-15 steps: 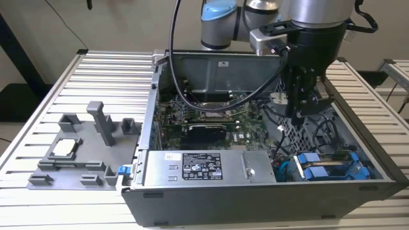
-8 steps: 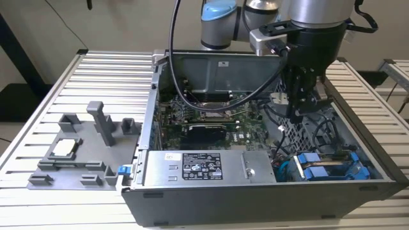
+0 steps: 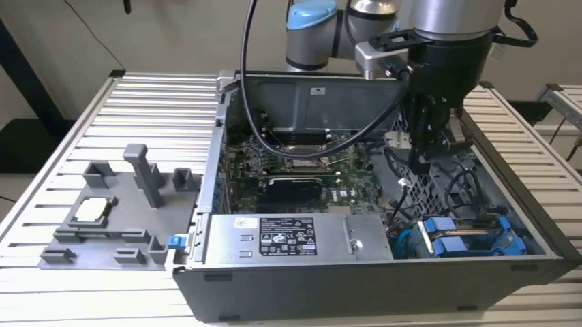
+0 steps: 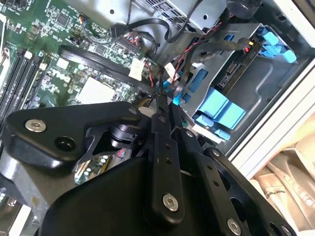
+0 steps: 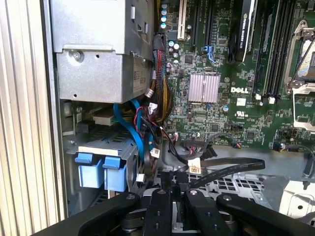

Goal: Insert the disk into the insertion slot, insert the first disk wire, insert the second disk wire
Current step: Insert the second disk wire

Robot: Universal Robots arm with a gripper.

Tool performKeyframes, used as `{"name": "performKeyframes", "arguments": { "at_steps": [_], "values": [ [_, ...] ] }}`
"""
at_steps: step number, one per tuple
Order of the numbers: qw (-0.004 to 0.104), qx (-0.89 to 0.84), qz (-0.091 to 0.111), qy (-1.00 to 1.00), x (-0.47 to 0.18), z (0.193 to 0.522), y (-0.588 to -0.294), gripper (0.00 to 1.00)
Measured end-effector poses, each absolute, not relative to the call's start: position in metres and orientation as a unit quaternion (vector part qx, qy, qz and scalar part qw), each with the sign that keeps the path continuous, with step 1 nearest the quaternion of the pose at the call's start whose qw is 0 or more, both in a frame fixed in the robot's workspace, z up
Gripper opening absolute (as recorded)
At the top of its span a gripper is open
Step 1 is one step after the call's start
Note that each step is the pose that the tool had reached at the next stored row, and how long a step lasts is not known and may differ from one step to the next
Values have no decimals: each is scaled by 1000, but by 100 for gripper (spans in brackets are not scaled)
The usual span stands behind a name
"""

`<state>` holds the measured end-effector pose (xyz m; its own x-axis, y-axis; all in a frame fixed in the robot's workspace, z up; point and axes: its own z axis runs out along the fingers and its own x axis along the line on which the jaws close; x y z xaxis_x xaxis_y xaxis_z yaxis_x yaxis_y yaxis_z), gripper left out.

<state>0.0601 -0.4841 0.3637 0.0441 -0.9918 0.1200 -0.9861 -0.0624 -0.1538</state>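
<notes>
- The pincer (image 5: pixel 176 181), its fingers drawn almost together, pinches the end of one black flat cable (image 5: pixel 231 169). In the exterior view it hangs inside the computer case (image 3: pixel 364 293), near the edge at the exterior view's right.
- One disk (image 5: pixel 101 169) sits in the insertion slot (image 4: pixel 209 64), in the case's corner nearest the exterior camera, with two blue tabs showing.
- One power-supply box (image 3: pixel 291 238) lies along the same edge, just beside the slot.
- Loose wires crowd the slot's mouth, while the motherboard (image 3: pixel 300 180) lies open.
- One grey fixture (image 3: pixel 109 211) stands on the slatted surface (image 3: pixel 155 95).
</notes>
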Motion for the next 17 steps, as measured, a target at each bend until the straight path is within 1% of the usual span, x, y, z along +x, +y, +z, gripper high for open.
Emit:
{"name": "performKeyframes", "arguments": {
  "at_steps": [6,17],
  "values": [
    [15,-722,-96,685,61,364,-485,16],
    [4,-724,-83,685,81,364,-502,16]
  ]
}}
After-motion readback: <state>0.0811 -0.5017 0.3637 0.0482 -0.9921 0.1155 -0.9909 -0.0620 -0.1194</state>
